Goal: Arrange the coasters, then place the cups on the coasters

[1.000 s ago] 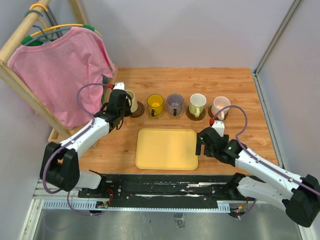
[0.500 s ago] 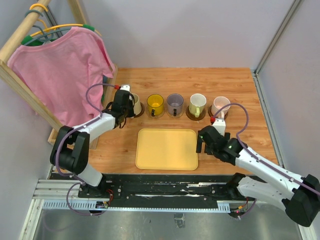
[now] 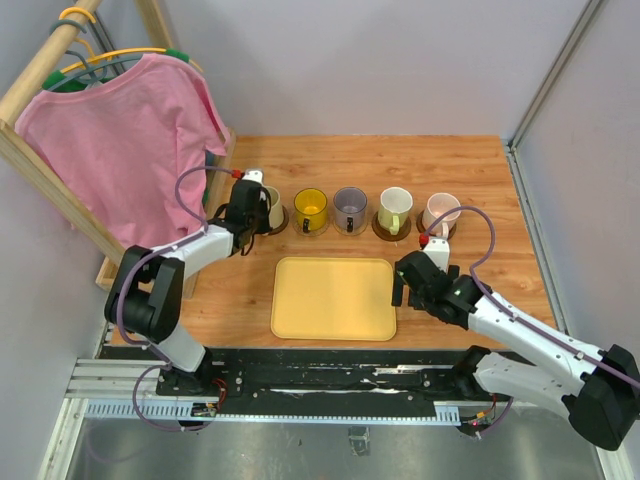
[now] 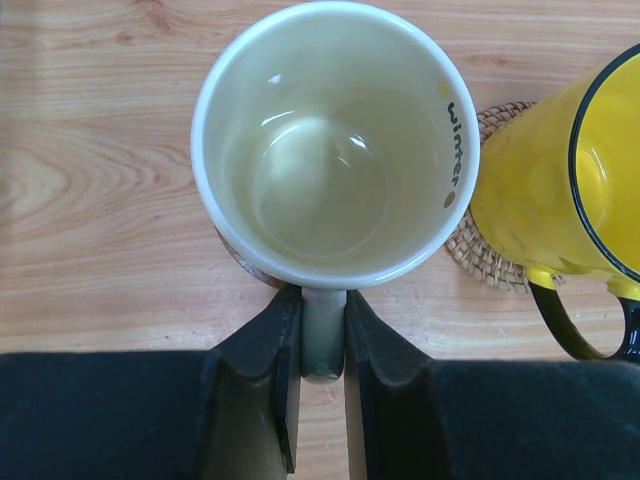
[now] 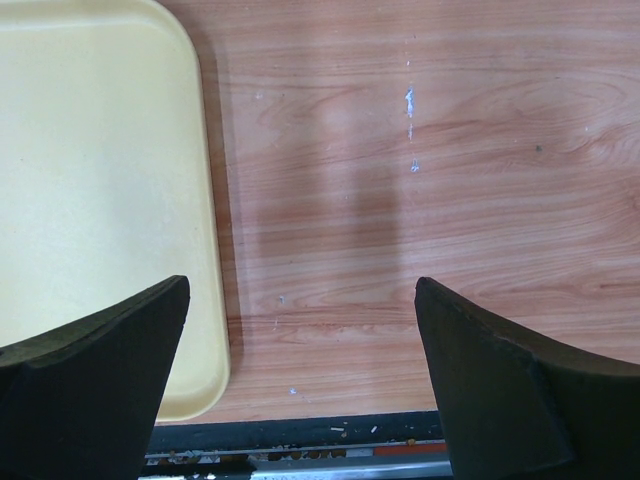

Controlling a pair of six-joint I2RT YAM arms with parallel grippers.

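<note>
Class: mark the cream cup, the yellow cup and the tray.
cream cup (image 4: 315,185), left wrist view, inner floor.
yellow cup (image 4: 525,190), left wrist view, outer wall.
tray (image 5: 90,150), right wrist view, bare surface.

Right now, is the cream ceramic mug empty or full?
Empty: the left wrist view looks into the cream ceramic mug and shows its bare glossy bottom.
</note>
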